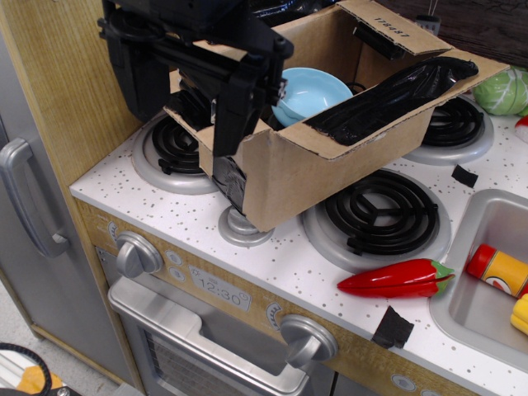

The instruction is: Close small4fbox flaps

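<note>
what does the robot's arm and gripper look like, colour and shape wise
The gripper is all matte black: a blocky, angular body with flat plates and long, squared fingers. A black cable loop shows at its upper left. No markings or labels are visible.

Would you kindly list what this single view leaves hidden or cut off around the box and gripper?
- Gripper: its dark body merges with the black tape, so open or shut cannot be told.
- Box: its left flap is hidden behind the gripper.
- Blue bowl: partly hidden by the gripper and the black-taped flap.
- Green vegetable: cut off by the right edge.
- Printed number: too small to read.
</note>
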Robot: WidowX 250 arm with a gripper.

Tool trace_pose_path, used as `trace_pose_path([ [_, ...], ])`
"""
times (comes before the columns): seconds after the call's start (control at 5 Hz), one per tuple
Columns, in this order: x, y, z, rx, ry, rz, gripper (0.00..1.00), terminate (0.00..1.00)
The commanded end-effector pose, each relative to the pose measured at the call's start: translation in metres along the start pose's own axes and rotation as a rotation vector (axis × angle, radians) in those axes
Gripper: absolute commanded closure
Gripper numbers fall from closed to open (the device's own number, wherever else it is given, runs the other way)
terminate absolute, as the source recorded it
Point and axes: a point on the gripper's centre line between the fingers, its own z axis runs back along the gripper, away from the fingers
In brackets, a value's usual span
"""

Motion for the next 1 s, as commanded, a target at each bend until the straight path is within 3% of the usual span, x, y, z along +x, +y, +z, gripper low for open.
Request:
trace_pose_path([
  [0.0, 0.0, 0.0, 0.0, 0.0, 0.0, 0.0, 0.0, 0.0],
  [0.2, 0.001, 0.009, -0.019, -0.04, -0.019, -0.002, 0.0, 0.0],
  [0.8, 0.009, 0.033, -0.066, -0.076, -0.109, -0.036, 0.0, 0.0],
])
